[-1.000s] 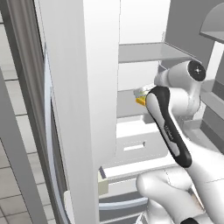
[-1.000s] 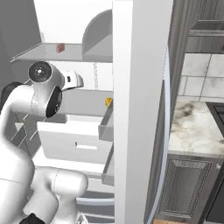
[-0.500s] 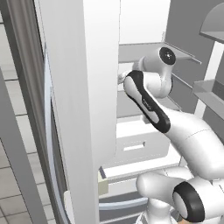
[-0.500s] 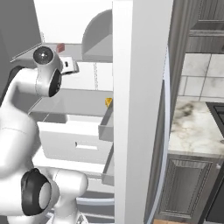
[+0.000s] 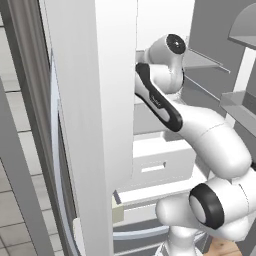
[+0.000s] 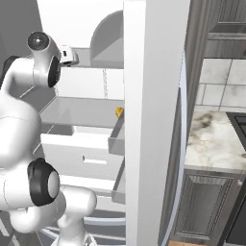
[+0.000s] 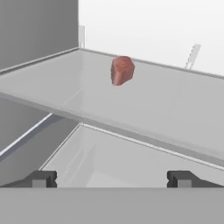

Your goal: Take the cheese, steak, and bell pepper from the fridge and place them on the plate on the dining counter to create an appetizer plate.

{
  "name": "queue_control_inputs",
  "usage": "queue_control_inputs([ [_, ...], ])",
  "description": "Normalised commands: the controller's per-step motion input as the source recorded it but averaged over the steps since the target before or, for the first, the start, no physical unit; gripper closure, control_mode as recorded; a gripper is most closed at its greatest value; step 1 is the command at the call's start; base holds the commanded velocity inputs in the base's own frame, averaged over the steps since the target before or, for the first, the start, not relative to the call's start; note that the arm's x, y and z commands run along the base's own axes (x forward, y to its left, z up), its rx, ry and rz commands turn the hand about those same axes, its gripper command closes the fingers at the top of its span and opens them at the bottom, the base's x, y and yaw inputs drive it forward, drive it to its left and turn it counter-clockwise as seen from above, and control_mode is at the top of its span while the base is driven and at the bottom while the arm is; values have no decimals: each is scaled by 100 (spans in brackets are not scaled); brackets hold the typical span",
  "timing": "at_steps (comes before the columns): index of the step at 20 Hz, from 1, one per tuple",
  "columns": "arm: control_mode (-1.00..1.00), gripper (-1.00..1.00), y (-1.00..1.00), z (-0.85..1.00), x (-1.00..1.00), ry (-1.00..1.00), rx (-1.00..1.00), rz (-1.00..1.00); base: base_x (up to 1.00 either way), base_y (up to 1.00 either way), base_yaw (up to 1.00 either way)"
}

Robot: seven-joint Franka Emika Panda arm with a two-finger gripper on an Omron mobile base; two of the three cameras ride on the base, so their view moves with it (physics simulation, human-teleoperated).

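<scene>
In the hand view a small dark-red steak [image 7: 121, 70] lies on the upper pale grey shelf [image 7: 175, 109] of the fridge [image 6: 153, 120], ahead of and above my gripper [image 7: 112, 179]. The two dark fingertips [image 7: 41, 178] stand far apart with nothing between them, so the gripper is open. They sit just below the shelf's front edge. In the right base view the hand [image 6: 67, 54] reaches in at upper-shelf height. The yellow cheese [image 6: 118, 112] rests lower down, on the middle shelf, behind a door bin. The bell pepper and the plate are out of view.
The open fridge door [image 5: 95, 100] stands close on the arm's left. A white drawer [image 6: 81, 153] sits below the shelves. A grey rounded bin sits on the fridge door. A marble counter [image 6: 211, 139] over dark cabinets lies right of the fridge.
The arm has risen from the middle-shelf level near the cheese to the upper shelf and stretched further into the fridge. The cheese has stayed in place.
</scene>
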Motion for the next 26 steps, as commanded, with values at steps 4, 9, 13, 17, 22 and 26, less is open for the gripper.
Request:
queue_control_inputs([
  [4, -100, -100, 31, 21, 1, 0, 0, 0, 0, 0, 0],
  [9, -100, -100, 21, 0, 6, -1, 0, -1, 0, 0, 0],
  [13, -100, -100, 3, -3, 0, 0, 0, -4, 0, 0, 0],
  [17, -100, -100, 0, -1, 3, 0, 2, -3, 0, 0, 0],
  [22, -100, -100, 0, 0, 19, 0, 6, -1, 0, 0, 0],
  [26, -100, -100, 0, 0, 45, 0, 9, 0, 0, 0, 0],
])
